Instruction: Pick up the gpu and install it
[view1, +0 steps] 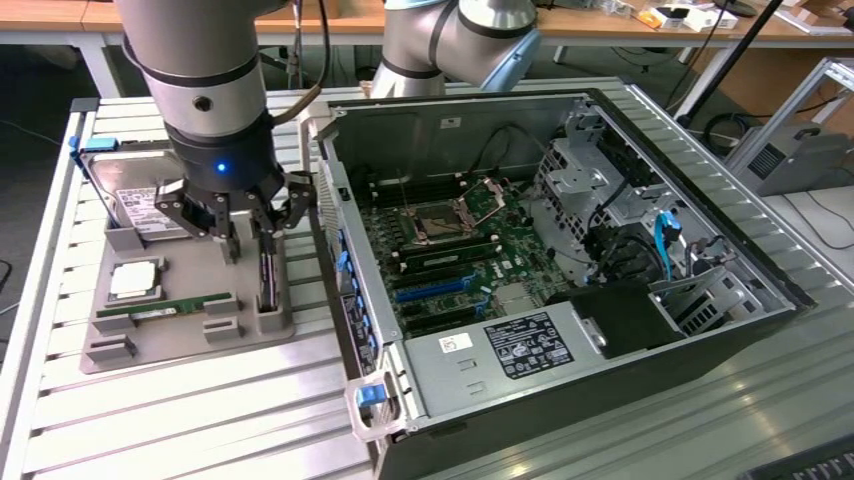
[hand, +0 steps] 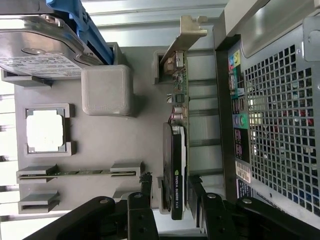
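Exterior view: hangs low with open gripper (view1: 250, 248) right over the gpu (view1: 267, 285), set on edge in the gray holder tray (view1: 180, 290) beside the computer case (view1: 400, 370).

Wrist view: straddles the upright gpu (hand: 178, 165) with spread fingers (hand: 145, 192), one on each side, not clamped.

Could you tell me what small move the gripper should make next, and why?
Probably ease straight down a little: the open gripper straddles the gpu standing on edge in its gray tray slot, yet it seems barely past the card's top edge.
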